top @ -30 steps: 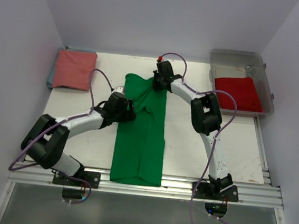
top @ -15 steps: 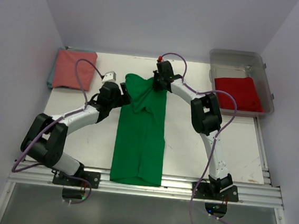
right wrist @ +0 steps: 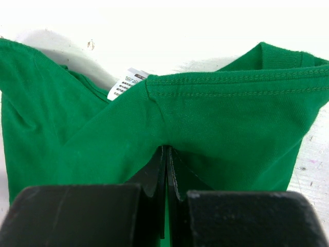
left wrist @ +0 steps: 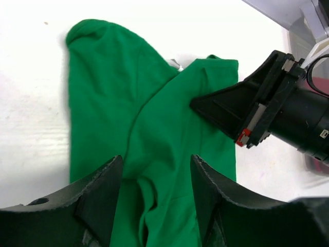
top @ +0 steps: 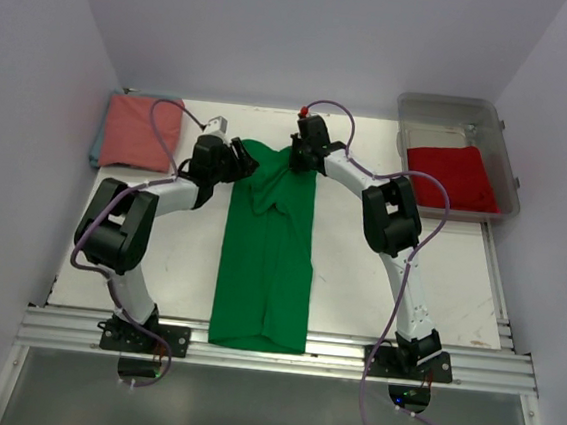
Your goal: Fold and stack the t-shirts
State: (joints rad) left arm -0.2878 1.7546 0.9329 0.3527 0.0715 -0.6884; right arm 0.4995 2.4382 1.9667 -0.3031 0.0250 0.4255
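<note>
Top external view: green shirt (top: 264, 261), a long narrow strip, lies down the middle of the surface (top: 149, 250); salmon-pink shirt (top: 139, 130) far left, red shirt (top: 453, 177) in bin (top: 509, 164). Right fingers (right wrist: 154, 175) clamped on the green shirt's far edge; left fingers (left wrist: 100, 200) apart, over its far left corner. Cloth judged light, limp, likely to sag: best gripped at both far corners.

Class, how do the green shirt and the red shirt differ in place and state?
The green shirt lies stretched long on the table; the red shirt sits in the bin. The right pincer is shut on the green shirt; no pincer touches the red shirt. Both are plain, single-colour cloth.
</note>
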